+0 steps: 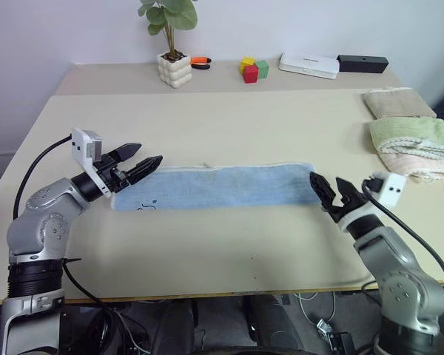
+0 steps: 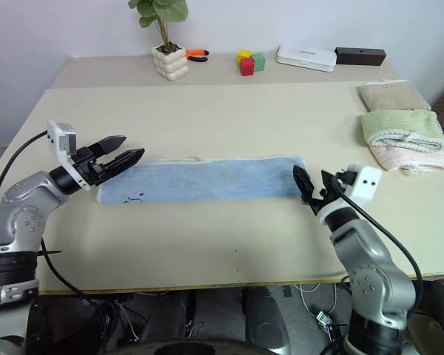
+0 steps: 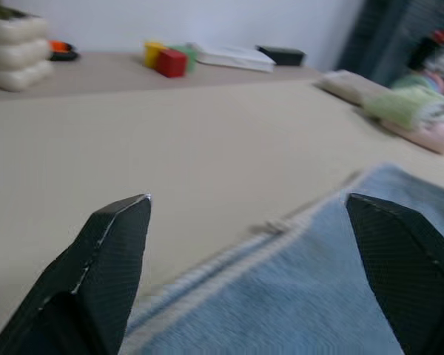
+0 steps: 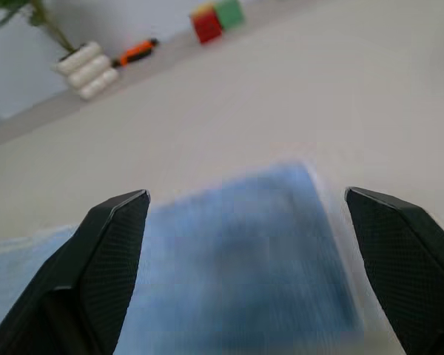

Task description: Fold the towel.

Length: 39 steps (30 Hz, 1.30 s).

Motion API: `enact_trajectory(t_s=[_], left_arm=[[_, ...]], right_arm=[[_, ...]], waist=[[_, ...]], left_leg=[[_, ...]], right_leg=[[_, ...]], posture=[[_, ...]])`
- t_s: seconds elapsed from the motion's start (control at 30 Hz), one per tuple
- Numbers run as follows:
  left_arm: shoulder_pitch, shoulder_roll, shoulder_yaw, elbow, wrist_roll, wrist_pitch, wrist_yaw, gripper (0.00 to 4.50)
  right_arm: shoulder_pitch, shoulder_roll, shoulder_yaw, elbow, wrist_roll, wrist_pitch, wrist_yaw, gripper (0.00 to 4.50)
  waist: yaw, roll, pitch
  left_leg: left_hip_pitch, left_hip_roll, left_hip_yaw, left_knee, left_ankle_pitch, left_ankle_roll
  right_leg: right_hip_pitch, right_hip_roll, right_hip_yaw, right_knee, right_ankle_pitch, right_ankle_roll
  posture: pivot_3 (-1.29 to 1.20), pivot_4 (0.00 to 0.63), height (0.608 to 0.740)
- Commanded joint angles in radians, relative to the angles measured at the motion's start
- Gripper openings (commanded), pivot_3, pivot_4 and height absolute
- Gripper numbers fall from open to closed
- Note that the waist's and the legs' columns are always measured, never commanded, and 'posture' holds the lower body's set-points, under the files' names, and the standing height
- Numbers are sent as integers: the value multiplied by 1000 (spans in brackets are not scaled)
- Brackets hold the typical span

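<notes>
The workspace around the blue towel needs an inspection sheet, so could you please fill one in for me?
Surface: beige table, with a second, darker table behind it.
Job's things: towel lies flat as a long strip, dark mark near its left end.
Clutter: beige towel and green-and-pink towel folded at the right; potted plant, orange-handled tool, coloured blocks, white box, black box at the back.
Grippers: left hand open at the towel's left end; right hand open at its right end; neither holds it.
Cables: black cable on the left arm.
Surroundings: plain wall.

potted plant, coloured blocks, folded towels
</notes>
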Motion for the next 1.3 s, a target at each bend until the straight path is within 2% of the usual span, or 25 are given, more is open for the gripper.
enact_trajectory(t_s=[0.03, 0.13, 0.27, 0.47, 0.77, 0.87, 1.1, 1.3], left_arm=[[13, 77, -8, -73, -27, 14, -115, 4412], [23, 126, -20, -102, -49, 41, -197, 4412], [4, 117, -7, -97, -69, 51, -201, 4412], [23, 112, -11, -148, -73, 59, -192, 4412], [65, 121, 8, -178, -73, 64, -180, 4412], [67, 118, 15, -174, -66, 52, -168, 4500], [52, 111, 14, -142, -48, 17, -157, 4500], [50, 95, 4, -131, -45, -5, -154, 4500]], right_arm=[[72, 21, -61, -102, 152, 88, -129, 4438], [113, 43, -56, -118, 225, 107, -200, 4438], [117, 73, -7, -101, 239, 93, -247, 4438], [67, 142, 53, -16, 173, 22, -301, 4438], [-43, 160, 96, 175, 43, -81, -282, 4438], [-94, 190, 80, 240, 50, -107, -293, 3607], [-155, 189, 37, 264, 66, -124, -317, 105], [-124, 80, -29, 198, 77, -94, -321, 44]], waist=[[-1, 0, 0], [-1, 0, 0], [0, 0, 0], [-1, 0, 0], [-1, -3, -2], [-3, -6, -4], [-5, -6, -4], [8, -6, -4]], left_leg=[[0, 0, 0, 0, 0, 0], [0, 1, 0, -1, 0, 0], [0, 1, 1, -1, 0, 0], [0, 1, 0, -1, 0, 0], [0, 1, 0, -1, 0, 0], [0, 1, 0, -1, 0, 0], [1, 2, 0, -2, 0, 0], [-1, 1, 0, -1, 0, 0]], right_leg=[[0, 0, 0, 0, 0, 0], [0, 1, 0, 0, -1, -2], [0, 0, 0, -1, -3, -4], [-1, 1, 0, -1, -2, -3], [-1, 1, 0, -1, -3, -4], [-1, 1, 0, -1, -2, -4], [-1, 2, 0, -1, -1, -2], [-1, 0, 0, -2, -2, -4]], posture=[[0, 150, 740], [0, 150, 740], [0, 150, 740], [0, 150, 740], [0, 150, 740], [0, 150, 740], [0, 150, 740], [0, 150, 740]])
